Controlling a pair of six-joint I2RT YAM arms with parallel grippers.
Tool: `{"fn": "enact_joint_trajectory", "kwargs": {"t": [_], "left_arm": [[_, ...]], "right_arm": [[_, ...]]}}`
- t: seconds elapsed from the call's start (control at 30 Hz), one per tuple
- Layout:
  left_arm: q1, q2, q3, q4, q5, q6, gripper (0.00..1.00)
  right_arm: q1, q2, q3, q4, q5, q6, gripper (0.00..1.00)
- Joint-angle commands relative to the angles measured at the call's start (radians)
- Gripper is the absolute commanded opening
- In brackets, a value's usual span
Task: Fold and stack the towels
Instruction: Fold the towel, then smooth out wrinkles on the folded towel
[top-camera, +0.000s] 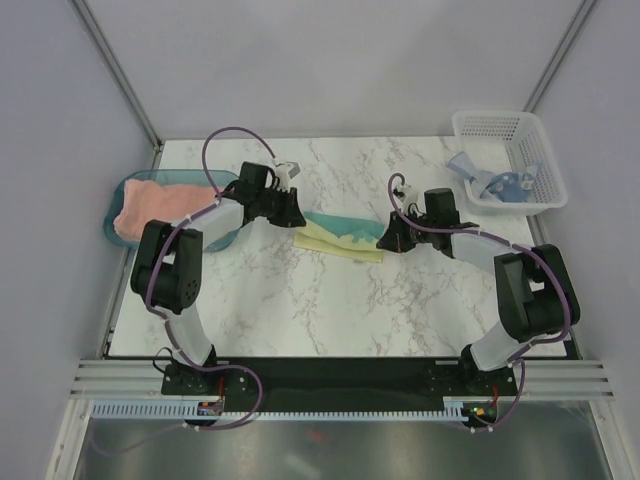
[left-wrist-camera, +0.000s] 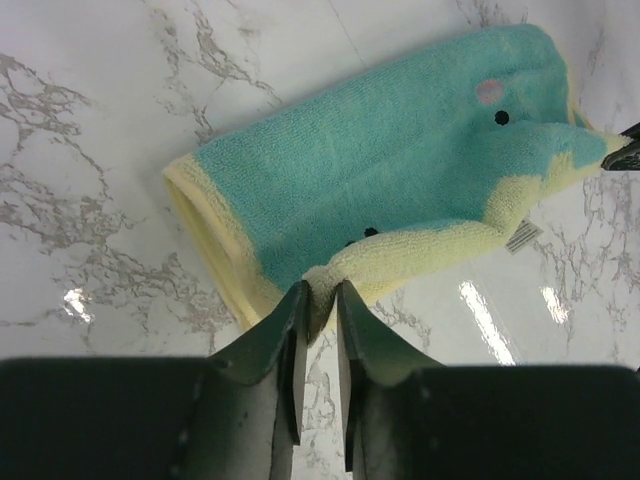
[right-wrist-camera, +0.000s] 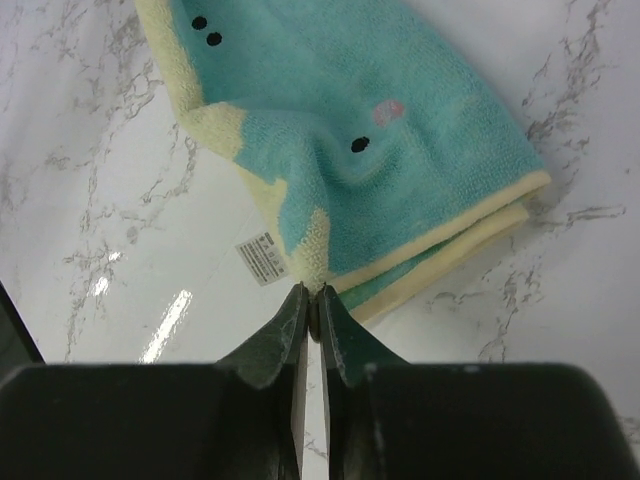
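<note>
The left hand (left-wrist-camera: 320, 293) has its fingers a narrow gap apart. A corner of the yellow-and-teal towel (left-wrist-camera: 400, 170) is bunched up right at the tips, and I cannot tell whether they grip it. The right hand (right-wrist-camera: 311, 296) is all but closed, its tips pinching the opposite corner of the same towel, which is drawn to a point there. A white tag (right-wrist-camera: 262, 258) lies on the marble just beside that corner.

The towel lies folded over, teal side up with pale yellow edging, its near edge lifted off the counter (left-wrist-camera: 100, 120) between the two hands, about mid-counter.

Well to the left, a teal tray (top-camera: 110, 222) sits at the counter's edge with the salmon-pink towel (top-camera: 165, 205) lying in it and filling most of its length. At the far right corner, a white mesh basket (top-camera: 480, 125) holds the light blue towel (top-camera: 490, 182), crumpled and draped partly over the left rim.

Only the overhead view shows the two containers and both arms reaching inward to the towel's ends. It shows the towel as only a thin strip and hides the finger gaps. The wrist views show the print: black dots and a small pink spot on the teal, doubled yellow edges at the fold, and the tag. The left wrist view also catches the tip of the right hand at the far corner.
</note>
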Motion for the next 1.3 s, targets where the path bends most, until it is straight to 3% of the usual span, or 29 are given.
{"fn": "enact_joint_trajectory", "kwargs": {"t": [0.0, 0.07, 0.1, 0.2, 0.4, 0.57, 0.6, 0.73, 0.8, 0.9, 1.07, 1.27], "left_arm": [[-0.006, -0.048, -0.024, 0.028, -0.047, -0.002, 0.26], [-0.009, -0.056, -0.028, 0.012, -0.062, -0.003, 0.35], [-0.011, -0.062, -0.031, 0.010, -0.076, -0.005, 0.39], [-0.009, -0.085, -0.035, -0.004, -0.119, -0.009, 0.44], [-0.012, -0.142, -0.017, -0.025, -0.168, -0.040, 0.52], [-0.029, -0.085, 0.028, -0.044, -0.129, -0.089, 0.46], [-0.034, -0.078, 0.029, -0.045, -0.139, -0.106, 0.45], [-0.037, -0.073, 0.003, -0.071, -0.203, -0.152, 0.44], [-0.037, -0.062, 0.012, -0.141, -0.307, -0.214, 0.44], [-0.037, -0.071, -0.004, -0.199, -0.341, -0.249, 0.50], [-0.049, -0.137, -0.077, -0.139, -0.282, -0.298, 0.58], [-0.080, -0.122, -0.080, -0.120, -0.254, -0.344, 0.62]], "right_arm": [[0.004, -0.018, -0.033, 0.037, 0.020, 0.035, 0.15], [0.007, -0.027, -0.049, 0.036, 0.035, 0.054, 0.19], [0.008, -0.030, -0.052, 0.034, 0.041, 0.059, 0.26], [0.011, -0.067, -0.061, 0.011, 0.062, 0.074, 0.34], [0.010, -0.144, -0.024, -0.063, 0.072, 0.143, 0.42], [0.034, -0.107, 0.037, -0.064, 0.105, 0.235, 0.37], [0.036, -0.096, 0.045, -0.072, 0.119, 0.264, 0.33], [0.043, -0.060, 0.048, -0.063, 0.155, 0.347, 0.30], [0.051, -0.050, 0.030, -0.043, 0.150, 0.364, 0.31], [0.059, -0.055, 0.008, -0.037, 0.161, 0.361, 0.33], [0.059, -0.063, 0.011, -0.037, 0.193, 0.373, 0.33], [0.059, -0.067, 0.077, -0.069, 0.368, 0.453, 0.33]]}}
